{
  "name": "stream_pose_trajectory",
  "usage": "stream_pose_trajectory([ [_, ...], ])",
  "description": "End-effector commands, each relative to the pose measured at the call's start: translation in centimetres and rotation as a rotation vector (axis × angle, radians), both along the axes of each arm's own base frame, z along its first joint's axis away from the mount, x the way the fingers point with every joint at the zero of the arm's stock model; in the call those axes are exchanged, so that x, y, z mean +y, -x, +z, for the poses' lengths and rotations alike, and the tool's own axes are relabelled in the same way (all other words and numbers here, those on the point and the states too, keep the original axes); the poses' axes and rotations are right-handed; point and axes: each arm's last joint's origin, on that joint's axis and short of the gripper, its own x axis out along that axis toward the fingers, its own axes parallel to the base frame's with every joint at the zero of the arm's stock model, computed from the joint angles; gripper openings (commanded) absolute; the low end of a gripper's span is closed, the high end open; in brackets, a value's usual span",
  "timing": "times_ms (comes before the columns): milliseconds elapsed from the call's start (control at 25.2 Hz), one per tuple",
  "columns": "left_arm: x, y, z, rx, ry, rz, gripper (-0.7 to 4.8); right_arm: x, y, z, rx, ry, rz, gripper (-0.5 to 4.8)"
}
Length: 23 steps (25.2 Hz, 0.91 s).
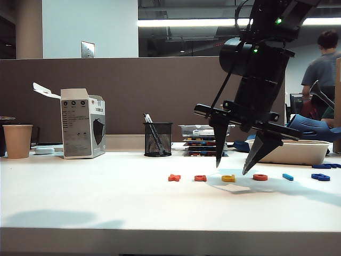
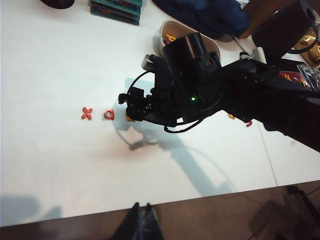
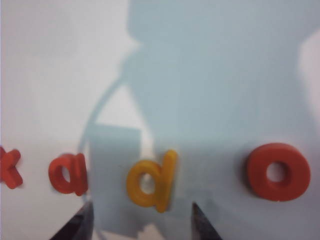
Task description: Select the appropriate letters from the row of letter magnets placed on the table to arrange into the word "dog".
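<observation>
Right gripper (image 1: 233, 169) part open, empty, poised above the yellow "d" (image 3: 152, 181) on the table (image 1: 106, 197). Flanking: red "a" (image 3: 69, 173), red "o" (image 3: 278, 171). Left gripper (image 2: 139, 220) off-table, fingers narrow together.

Glossy plastic yellow "d" (image 3: 152, 181), smooth white table (image 3: 50, 75)

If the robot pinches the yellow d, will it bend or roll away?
Probably neither. The yellow d looks like thick, stiff plastic and lies flat on the table. It might skid on that smooth top as the open right gripper above it pinches.
</observation>
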Motion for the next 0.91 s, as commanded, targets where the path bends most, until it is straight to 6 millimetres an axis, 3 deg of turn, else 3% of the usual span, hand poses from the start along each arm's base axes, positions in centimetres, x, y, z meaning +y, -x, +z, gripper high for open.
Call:
stream_pose_trajectory([
  [40,0.1,0.0,0.2,-0.008,0.008,0.003,-0.05,0.2,-0.3,0.2,-0.026,-0.01,0.0,2.43],
  [911,0.1,0.0,0.2,-0.008,0.008,0.003,-0.05,0.5,-0.9,-0.9,-0.026,0.022,-0.01,2.43],
])
